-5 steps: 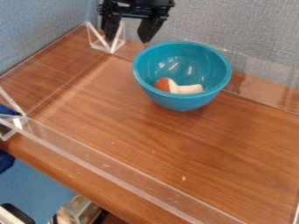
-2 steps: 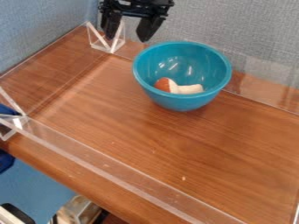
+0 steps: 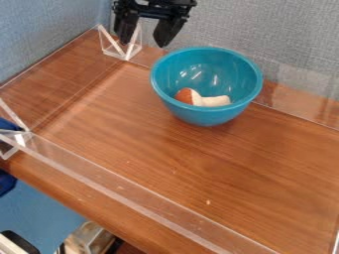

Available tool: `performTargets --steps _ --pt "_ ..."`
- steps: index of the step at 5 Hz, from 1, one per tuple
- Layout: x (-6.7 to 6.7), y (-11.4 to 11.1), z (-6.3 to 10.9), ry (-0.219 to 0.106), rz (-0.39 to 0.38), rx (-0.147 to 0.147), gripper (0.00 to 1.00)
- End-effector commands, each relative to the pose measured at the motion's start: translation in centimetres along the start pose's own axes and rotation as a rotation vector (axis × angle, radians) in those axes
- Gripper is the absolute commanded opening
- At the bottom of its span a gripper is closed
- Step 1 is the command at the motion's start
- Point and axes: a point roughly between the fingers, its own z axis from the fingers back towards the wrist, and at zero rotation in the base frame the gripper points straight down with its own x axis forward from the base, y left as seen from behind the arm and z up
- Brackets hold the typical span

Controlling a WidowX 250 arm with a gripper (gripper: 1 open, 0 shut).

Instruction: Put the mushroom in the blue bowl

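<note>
Nothing altered since a second ago, as far as can be told. Same scene throughout: black end effector (image 3: 149,32) hanging at the top edge of the view, above the far left corner of the surface (image 3: 159,159), its two fingers spread apart with nothing between them. No shift of it against the clear acrylic wall (image 3: 79,55) behind, compared with the earlier frames.

Blue bowl (image 3: 208,86) standing upright on the wooden surface, toward the far side, to the right of and nearer the camera than the end effector, and apart from it. Inside the bowl, lying on its side at the bottom toward the near wall: the mushroom (image 3: 205,98), orange-brown cap pointing left, cream stem pointing right. Same position and same tilt as a second ago.

Low transparent walls bounding the surface on every side, with a grey fabric backdrop (image 3: 54,25) beyond the far one. Rest of the wood bare, carrying only glare and faint scratches. At the lower left, below the near edge, some clutter too blurred to identify.
</note>
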Motion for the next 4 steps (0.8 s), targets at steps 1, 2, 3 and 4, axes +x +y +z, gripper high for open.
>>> performTargets --steps 1,2,3,4 --pt "0.54 1.82 1.45 0.000 0.097 -0.020 1.00" --pt "0.51 2.17 1.21 0.014 0.157 0.007 1.00" --pt "0.53 2.32 1.17 0.018 0.192 0.020 1.00" --pt "0.37 2.45 1.39 0.017 0.207 0.025 1.00"
